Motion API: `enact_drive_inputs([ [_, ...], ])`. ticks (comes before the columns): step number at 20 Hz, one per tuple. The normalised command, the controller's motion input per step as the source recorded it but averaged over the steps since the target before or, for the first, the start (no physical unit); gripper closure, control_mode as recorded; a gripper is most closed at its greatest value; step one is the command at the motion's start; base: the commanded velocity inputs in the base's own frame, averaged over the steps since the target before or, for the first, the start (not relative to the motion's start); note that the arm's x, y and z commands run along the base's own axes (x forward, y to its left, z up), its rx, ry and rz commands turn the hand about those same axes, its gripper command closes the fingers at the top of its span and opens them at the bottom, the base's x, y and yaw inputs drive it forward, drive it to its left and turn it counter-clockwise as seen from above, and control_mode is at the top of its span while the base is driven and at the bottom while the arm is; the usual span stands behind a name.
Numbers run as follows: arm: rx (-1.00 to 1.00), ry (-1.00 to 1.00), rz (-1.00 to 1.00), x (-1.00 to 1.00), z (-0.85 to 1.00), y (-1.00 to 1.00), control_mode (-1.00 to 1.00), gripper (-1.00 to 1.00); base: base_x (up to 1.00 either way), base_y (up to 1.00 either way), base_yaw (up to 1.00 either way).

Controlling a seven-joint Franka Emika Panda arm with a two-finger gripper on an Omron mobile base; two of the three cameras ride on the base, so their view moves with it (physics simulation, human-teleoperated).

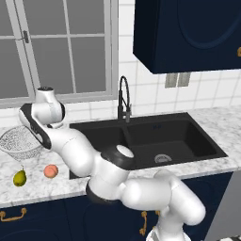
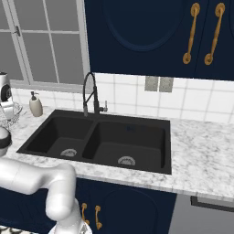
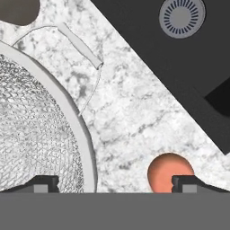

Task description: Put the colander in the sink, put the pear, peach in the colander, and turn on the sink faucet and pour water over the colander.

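I am working in a home kitchen. A black double-basin sink (image 2: 105, 141) is set into a grey-white marble counter (image 2: 201, 155), and a tall black faucet (image 2: 90, 93) stands at the back edge of the sink. White tiles cover the wall behind, dark blue cabinets (image 2: 137, 27) with golden handles hang above, and a window (image 1: 61, 47) is at the left.

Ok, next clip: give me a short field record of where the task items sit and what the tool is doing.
colander: on the counter left of the sink, not yet in a basin
pear: on the counter, near the front edge
peach: on the counter, right of the pear
sink: both basins hold nothing
sink faucet: no water visible
tool: open, above the counter between colander rim and peach, holding nothing
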Motion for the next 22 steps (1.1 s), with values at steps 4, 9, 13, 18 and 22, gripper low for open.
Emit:
enact_drive_inputs([
  [4,0.00,0.00,0.00,0.00,-0.29,0.10,-1.00,-1.00,0.00,0.00,0.00],
  [9,0.00,-0.02,0.00,0.07,-0.32,0.16,-1.00,-1.00,0.00,0.00,0.00],
  [13,0.00,-0.06,0.00,0.26,-0.27,0.25,-1.00,-1.00,0.00,0.00,0.00],
  [18,0.00,-0.06,0.00,0.25,-0.23,0.18,-1.00,-1.00,0.00,0.00,0.00],
  [22,0.00,0.00,-0.01,0.02,-0.23,0.15,-1.00,1.00,0.00,0.00,0.00],
])
